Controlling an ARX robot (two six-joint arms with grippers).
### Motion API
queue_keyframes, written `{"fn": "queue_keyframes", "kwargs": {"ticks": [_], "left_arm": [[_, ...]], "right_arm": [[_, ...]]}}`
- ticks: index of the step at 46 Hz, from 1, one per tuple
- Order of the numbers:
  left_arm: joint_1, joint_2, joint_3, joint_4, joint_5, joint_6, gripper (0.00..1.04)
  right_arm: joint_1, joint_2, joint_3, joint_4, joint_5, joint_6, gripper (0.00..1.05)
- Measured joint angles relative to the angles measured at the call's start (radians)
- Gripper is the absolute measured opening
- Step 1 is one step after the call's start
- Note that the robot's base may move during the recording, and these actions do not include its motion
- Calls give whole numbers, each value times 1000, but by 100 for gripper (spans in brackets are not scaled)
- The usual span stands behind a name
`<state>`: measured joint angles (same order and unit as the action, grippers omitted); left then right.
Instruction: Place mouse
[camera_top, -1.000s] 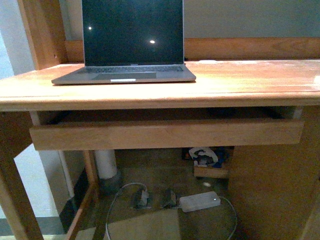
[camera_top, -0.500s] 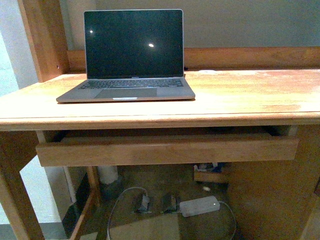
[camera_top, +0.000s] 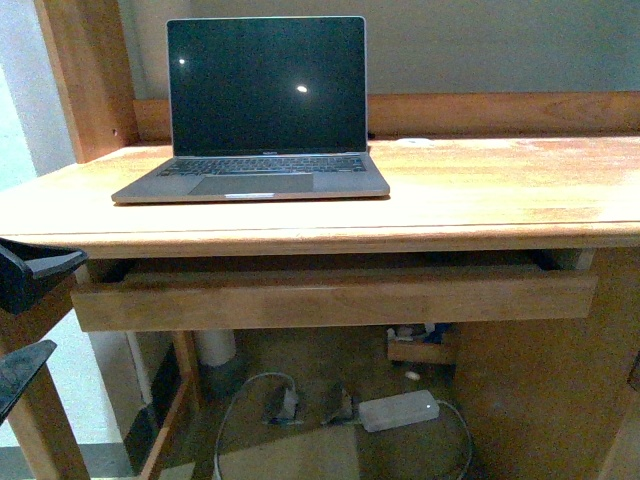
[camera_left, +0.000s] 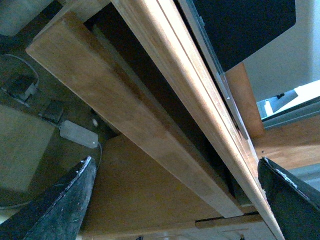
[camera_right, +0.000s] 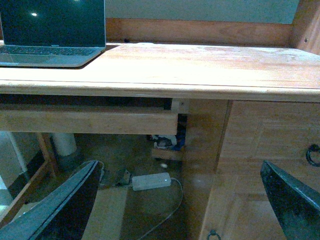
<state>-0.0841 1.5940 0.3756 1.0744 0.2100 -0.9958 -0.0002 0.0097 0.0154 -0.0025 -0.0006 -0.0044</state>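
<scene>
Front view: laptop (camera_top: 265, 100) open on the desk (camera_top: 480, 190), left half; tray (camera_top: 340, 300) under the top, white adapter (camera_top: 400, 408) on the floor below. Your left gripper (camera_top: 62, 302) sits at the desk's left leg, jaws wide apart and empty; right gripper (camera_right: 179, 165) faces the desk front, equally wide, empty. Mouse shows in none of your views; the tray's inside is too dark to read, so you can't tell where it lies.
</scene>
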Motion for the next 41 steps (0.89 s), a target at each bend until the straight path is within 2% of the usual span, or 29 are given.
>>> {"fn": "queue_keyframes", "kwargs": {"ticks": [17, 27, 41], "left_arm": [[-21, 193, 101, 138, 33, -64, 98], [-21, 348, 247, 130, 11, -88, 98], [-21, 367, 243, 116, 6, -88, 98]], "right_arm": [[0, 0, 0, 0, 0, 0, 98], [0, 0, 0, 0, 0, 0, 98], [0, 0, 0, 0, 0, 0, 98]]}}
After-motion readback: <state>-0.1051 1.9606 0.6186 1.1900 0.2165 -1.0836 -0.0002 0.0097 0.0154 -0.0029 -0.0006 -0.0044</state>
